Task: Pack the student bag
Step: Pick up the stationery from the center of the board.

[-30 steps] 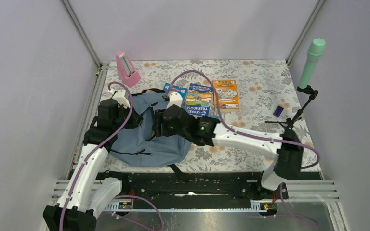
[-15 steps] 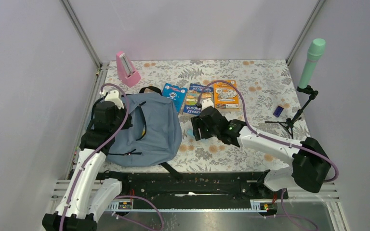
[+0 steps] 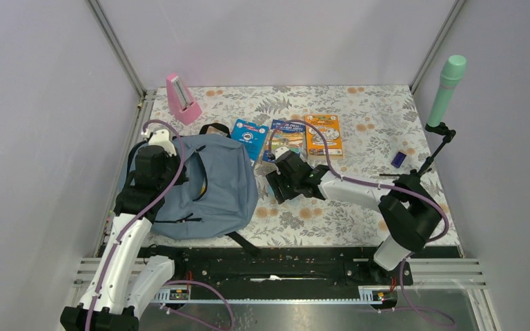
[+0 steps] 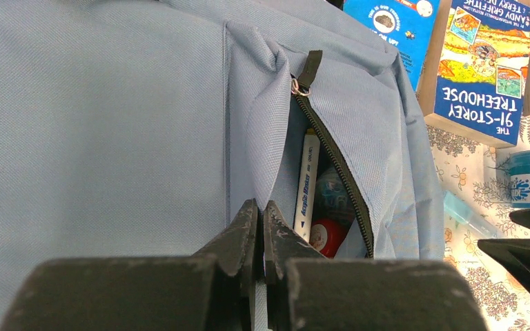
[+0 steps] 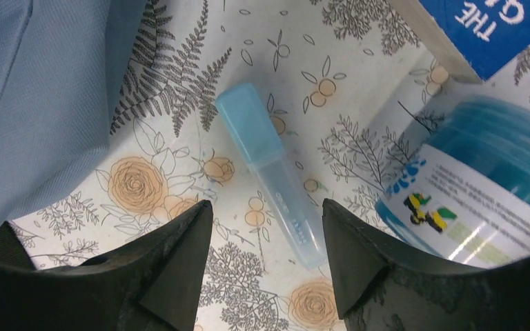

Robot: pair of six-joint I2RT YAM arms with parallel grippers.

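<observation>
Left tool (image 4: 259,224) is clamped closed on a fold of the student bag (image 3: 221,193), which lies flat at the tabletop's (image 3: 373,117) left side, its front pocket (image 4: 331,200) agape. Right tool (image 5: 268,210) stands open and empty, jaws straddling the blue tube (image 5: 266,172). If you close off-centre, you could roll the tube away or snag the blue tub (image 5: 483,186) beside it; if you loosen the left pinch, the pocket may fall shut. Count one bag, one tube, one tub, three books (image 3: 323,134), one pink metronome (image 3: 181,100).
</observation>
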